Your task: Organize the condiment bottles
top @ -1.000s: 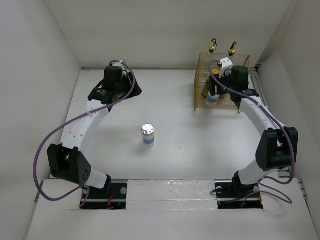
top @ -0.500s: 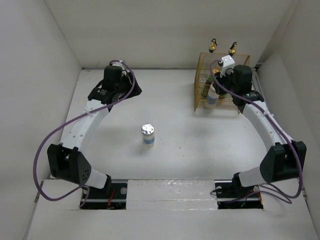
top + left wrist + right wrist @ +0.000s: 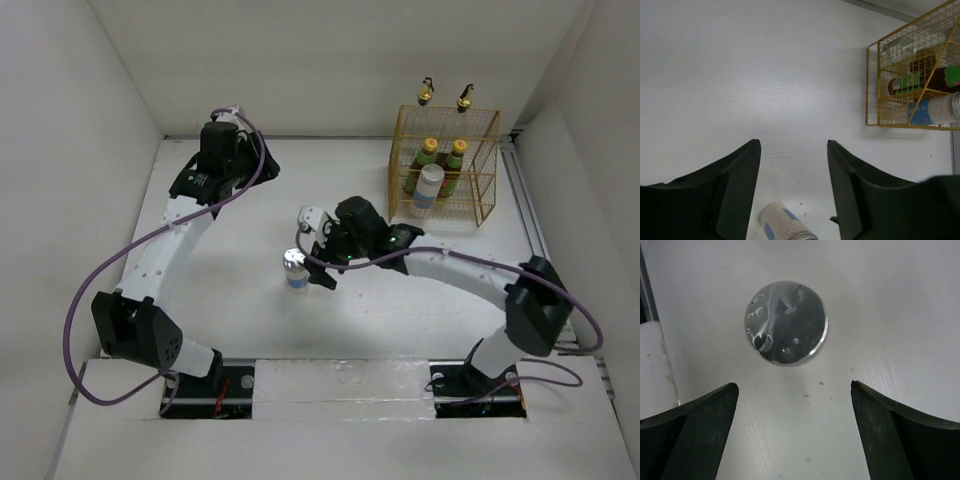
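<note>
A short white silver-lidded jar (image 3: 294, 268) stands alone in the middle of the table. My right gripper (image 3: 312, 256) is open just right of it and above it. In the right wrist view the lid (image 3: 786, 322) lies ahead of the open gripper (image 3: 794, 386), not between the fingers. The yellow wire rack (image 3: 470, 205) holds two red-brown sauce bottles (image 3: 428, 155), a second white jar (image 3: 430, 186) and two gold-topped glass bottles (image 3: 427, 95). My left gripper (image 3: 268, 170) is open and empty at the back left. Its view shows the loose jar (image 3: 785, 226) below the gripper (image 3: 794, 145).
The rack (image 3: 872, 85) stands against the back right corner, with white walls round the table. The left wrist view shows a sauce bottle (image 3: 920, 80) and the jar (image 3: 935, 109) inside the rack. A rail runs along the right edge (image 3: 525, 215).
My right arm has left the rack, leaving a white jar inside it, and swung left and forward to the loose jar. The left arm has barely shifted.
</note>
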`<state>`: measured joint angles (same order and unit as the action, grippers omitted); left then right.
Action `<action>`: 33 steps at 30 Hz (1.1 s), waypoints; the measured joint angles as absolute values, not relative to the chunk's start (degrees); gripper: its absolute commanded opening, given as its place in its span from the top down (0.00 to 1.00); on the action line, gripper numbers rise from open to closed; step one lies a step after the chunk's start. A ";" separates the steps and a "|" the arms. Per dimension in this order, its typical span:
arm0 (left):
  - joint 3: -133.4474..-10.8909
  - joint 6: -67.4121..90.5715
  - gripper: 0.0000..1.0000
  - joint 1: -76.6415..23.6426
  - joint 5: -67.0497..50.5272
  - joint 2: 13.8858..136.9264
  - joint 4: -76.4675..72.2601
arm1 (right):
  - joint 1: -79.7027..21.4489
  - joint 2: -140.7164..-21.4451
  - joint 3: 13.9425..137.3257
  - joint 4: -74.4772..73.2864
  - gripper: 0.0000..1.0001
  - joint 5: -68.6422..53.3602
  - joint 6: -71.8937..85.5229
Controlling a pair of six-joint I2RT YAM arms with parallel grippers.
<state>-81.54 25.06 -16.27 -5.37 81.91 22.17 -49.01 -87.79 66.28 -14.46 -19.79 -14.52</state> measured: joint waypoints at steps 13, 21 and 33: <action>-81.54 24.56 0.43 -14.79 -4.80 80.77 23.66 | -53.25 -105.08 76.42 -10.26 0.44 -16.84 -14.90; -81.49 24.34 0.42 -14.52 -4.93 79.64 23.73 | -52.23 -101.16 76.69 -11.75 0.69 -14.57 -13.21; -81.06 24.38 0.40 -25.26 -5.76 83.59 21.52 | -17.80 -65.10 78.48 -15.07 0.77 -3.07 -9.19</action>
<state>-81.06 24.38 -25.26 -5.76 83.59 21.52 -17.80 -65.10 78.48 -15.07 -3.07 -9.19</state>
